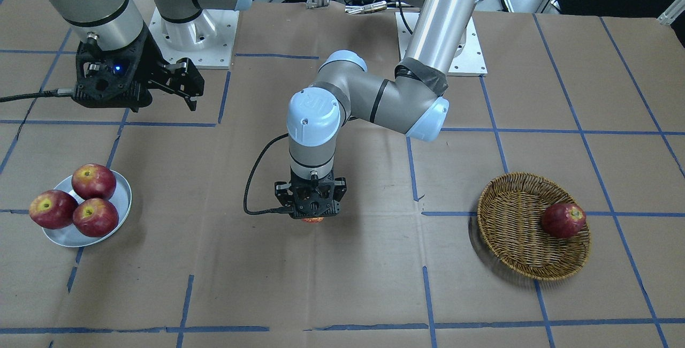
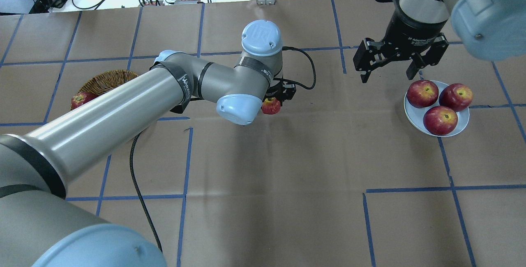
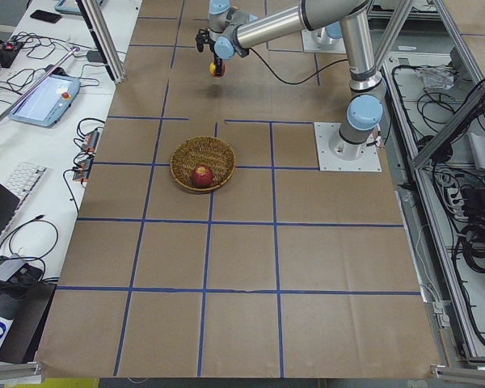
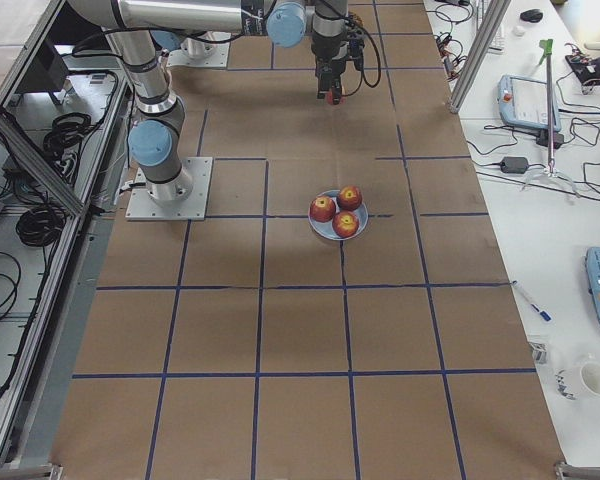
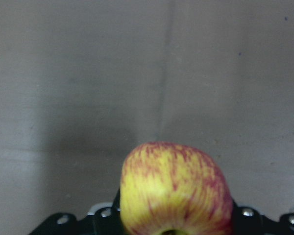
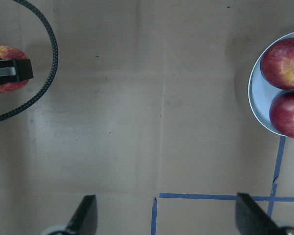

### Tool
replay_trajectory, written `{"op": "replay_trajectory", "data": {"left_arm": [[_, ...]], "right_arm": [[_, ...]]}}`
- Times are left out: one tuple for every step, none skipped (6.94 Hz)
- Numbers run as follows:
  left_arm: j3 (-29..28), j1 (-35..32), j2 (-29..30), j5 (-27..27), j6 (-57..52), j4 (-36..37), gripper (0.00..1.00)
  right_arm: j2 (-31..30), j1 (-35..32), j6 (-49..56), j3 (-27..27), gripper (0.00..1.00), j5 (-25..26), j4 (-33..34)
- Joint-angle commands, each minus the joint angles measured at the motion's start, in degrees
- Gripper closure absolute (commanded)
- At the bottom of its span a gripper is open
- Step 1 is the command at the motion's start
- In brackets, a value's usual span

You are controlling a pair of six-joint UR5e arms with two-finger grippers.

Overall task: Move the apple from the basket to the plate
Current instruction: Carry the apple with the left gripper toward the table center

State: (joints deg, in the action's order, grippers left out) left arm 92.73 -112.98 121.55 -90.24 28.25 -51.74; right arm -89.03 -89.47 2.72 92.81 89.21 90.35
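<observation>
My left gripper [image 1: 313, 215] is shut on the apple [image 5: 174, 191], a pale red apple with broad yellow streaks, and holds it low over the middle of the table; the apple also shows in the overhead view [image 2: 271, 106]. The wicker basket [image 1: 514, 230] lies far off on my left side. The grey-blue plate [image 1: 122, 198] lies on my right side. My right gripper [image 2: 388, 74] is open and empty, hovering just beside the plate [image 2: 411, 111] on the side toward the table's middle.
One dark red apple [image 1: 563, 220] lies in the basket. Three dark red apples [image 2: 439, 120] fill most of the plate. A black cable [image 1: 254, 176] loops from my left wrist. Brown paper with blue tape lines covers the table.
</observation>
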Motion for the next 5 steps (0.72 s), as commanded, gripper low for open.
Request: {"op": "replay_trajectory", "data": {"left_arm": [[-0.1, 0.1, 1.4, -0.3, -2.6, 0.2, 0.47], [0.2, 0.2, 1.4, -0.3, -2.8, 0.3, 0.47], [0.1, 0.3, 2.0, -0.2, -2.8, 0.7, 0.47], [-0.1, 0.3, 2.1, -0.1, -2.8, 0.7, 0.44], [0.1, 0.3, 2.2, 0.1, -2.8, 0.7, 0.37]], "right_arm": [[0.0, 0.0, 0.0, 0.0, 0.00, 0.0, 0.0], [0.0, 0.0, 0.1, 0.0, 0.00, 0.0, 0.0], [0.0, 0.0, 0.0, 0.0, 0.00, 0.0, 0.0], [0.0, 0.0, 0.0, 0.0, 0.00, 0.0, 0.0], [0.0, 0.0, 0.0, 0.0, 0.00, 0.0, 0.0]]}}
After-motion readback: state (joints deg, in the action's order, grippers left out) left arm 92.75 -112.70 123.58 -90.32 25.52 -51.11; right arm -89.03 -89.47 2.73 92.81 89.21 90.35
